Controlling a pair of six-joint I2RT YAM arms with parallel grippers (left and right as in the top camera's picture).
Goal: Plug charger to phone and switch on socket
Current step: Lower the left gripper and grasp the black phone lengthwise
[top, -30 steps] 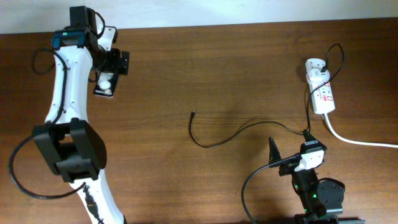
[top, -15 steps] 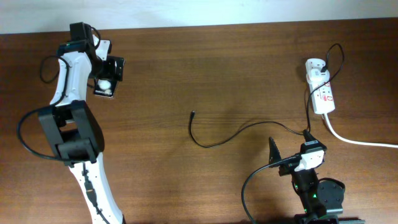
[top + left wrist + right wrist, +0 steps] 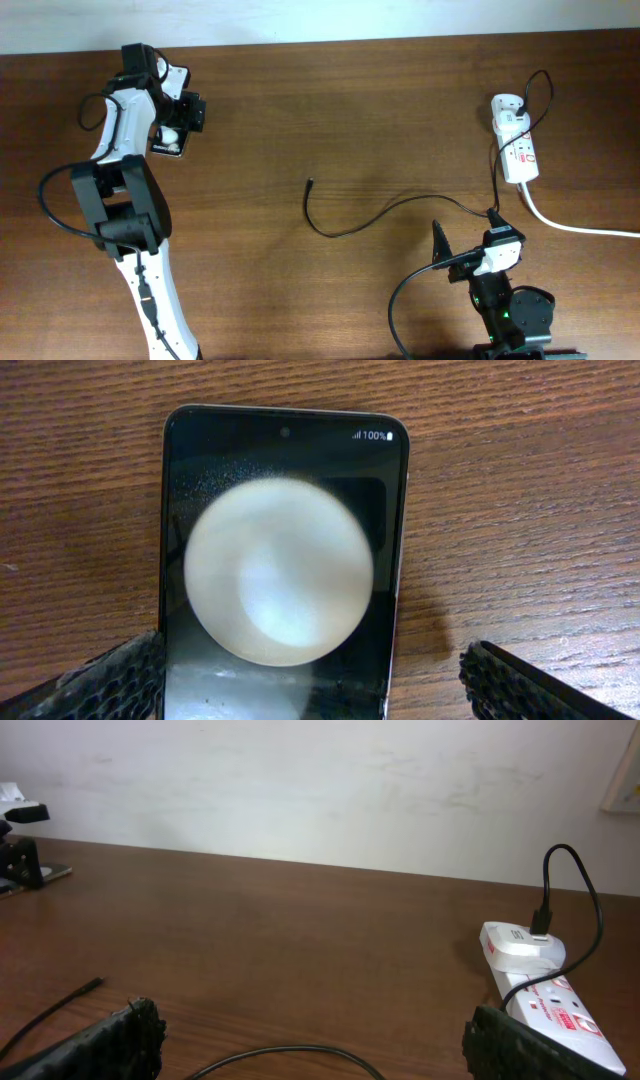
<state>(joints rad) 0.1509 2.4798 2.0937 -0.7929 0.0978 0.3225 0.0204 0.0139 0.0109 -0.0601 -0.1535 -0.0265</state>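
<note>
The phone (image 3: 169,146) is a black slab with a white round spot, lying at the table's far left. In the left wrist view the phone (image 3: 285,450) fills the middle, its screen showing 100%. My left gripper (image 3: 180,122) is down at it, open; in its wrist view (image 3: 312,652) the left finger is at the phone's edge and the right finger stands apart. The charger's tip (image 3: 310,183) lies mid-table and its thin black cable (image 3: 400,205) runs to the adapter in the white socket (image 3: 520,150). My right gripper (image 3: 468,245) is open and empty; it also shows in the right wrist view (image 3: 310,1015).
The socket's thick white cord (image 3: 585,229) trails off the right edge. In the right wrist view the socket (image 3: 545,995) is at the right, the cable (image 3: 280,1053) lies below my fingers, and a white wall stands behind the table's far edge.
My left arm has swung its elbow and lowered its gripper to the phone. The phone, the cable and the right arm have not moved.
</note>
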